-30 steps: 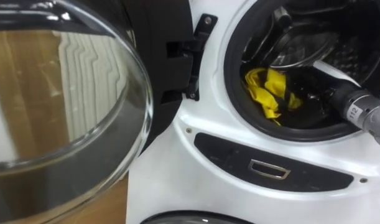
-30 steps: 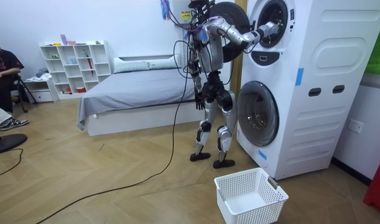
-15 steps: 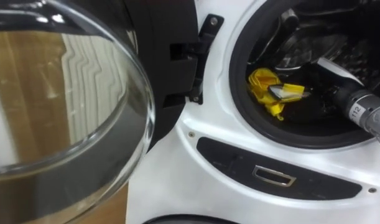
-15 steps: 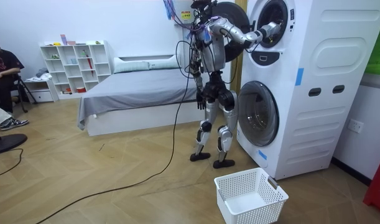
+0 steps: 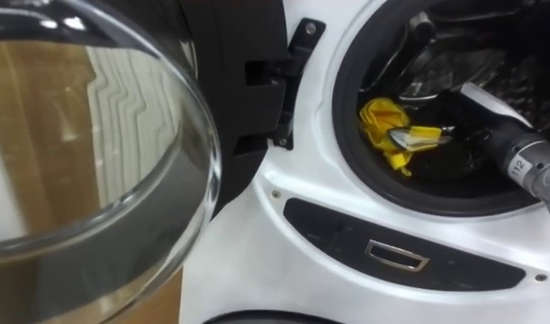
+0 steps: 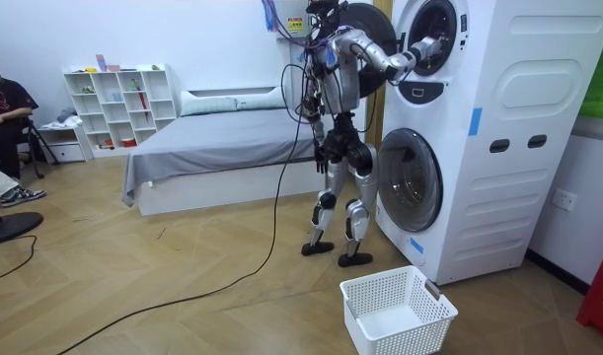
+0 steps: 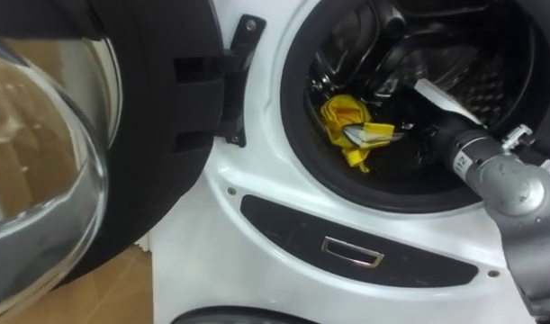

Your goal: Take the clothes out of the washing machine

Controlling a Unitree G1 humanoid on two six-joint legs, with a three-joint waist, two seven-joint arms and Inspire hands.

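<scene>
Robot stands at the stacked washing machine, upper door swung open, right hand inside the drum against the yellow cloth (which lies low near the drum's front opening); grasp cannot be determined.

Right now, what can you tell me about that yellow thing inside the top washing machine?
The yellow cloth is a small, bright piece of thin fabric, crumpled into a bunch with a strip dangling below. It sits at the lower left of the open drum, just inside the opening. The robot's right hand, reaching in from the right, is at its right side, but whether it grips the cloth can't be determined.
</scene>
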